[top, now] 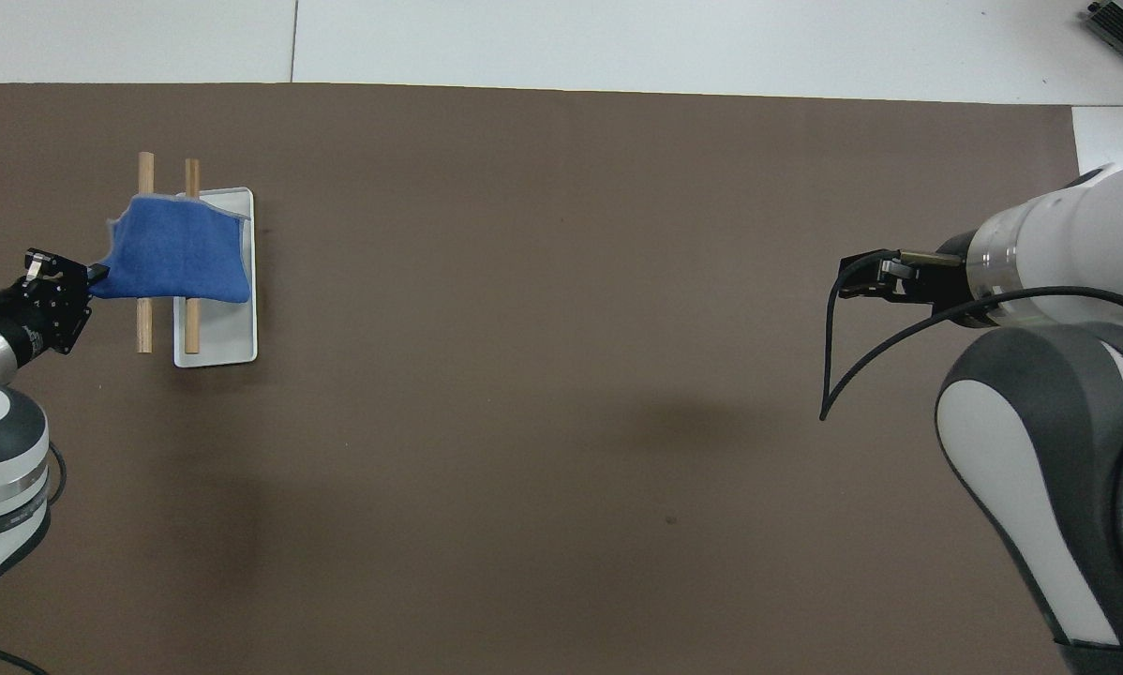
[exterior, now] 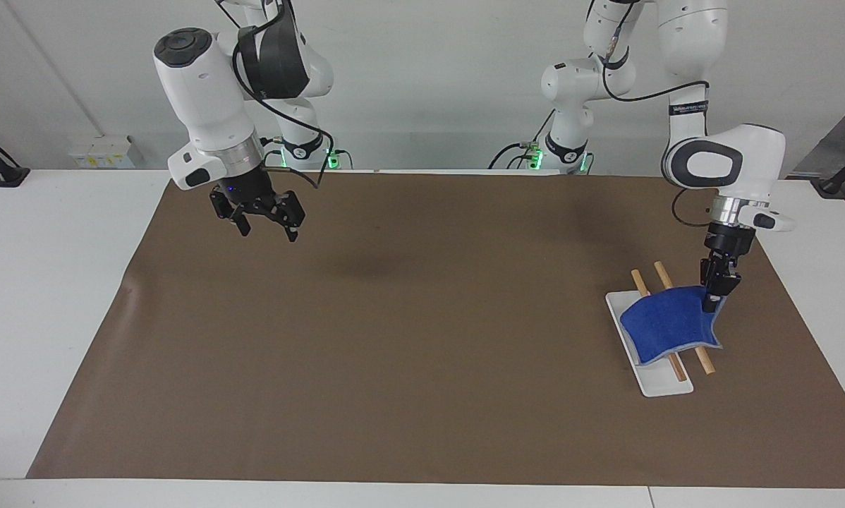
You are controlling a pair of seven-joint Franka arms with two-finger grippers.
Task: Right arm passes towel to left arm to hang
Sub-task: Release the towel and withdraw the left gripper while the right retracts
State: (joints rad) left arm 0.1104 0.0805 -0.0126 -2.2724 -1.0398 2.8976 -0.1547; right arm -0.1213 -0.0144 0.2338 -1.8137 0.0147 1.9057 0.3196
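The blue towel (exterior: 669, 323) lies draped over the two wooden rods (exterior: 704, 363) of the rack, at the left arm's end of the table. The rods stick out from under the cloth at both ends. The rack stands on a flat white base (exterior: 659, 383), and the towel hangs down over part of that base too.

The left gripper (exterior: 713, 299) points down and its fingers are pinched tight on one corner of the towel, on the side of the rack away from the white base. That corner is pulled up a little, so the cloth makes a small peak there. From above, the left gripper (top: 65, 286) sits just beside the outer rod (top: 144, 253), with the corner of the towel (top: 177, 262) in its tips.

The right gripper (exterior: 260, 219) hangs in the air over the brown mat (exterior: 394, 353), at the right arm's end of the table, well apart from the towel. Its two fingers are spread wide and it holds nothing
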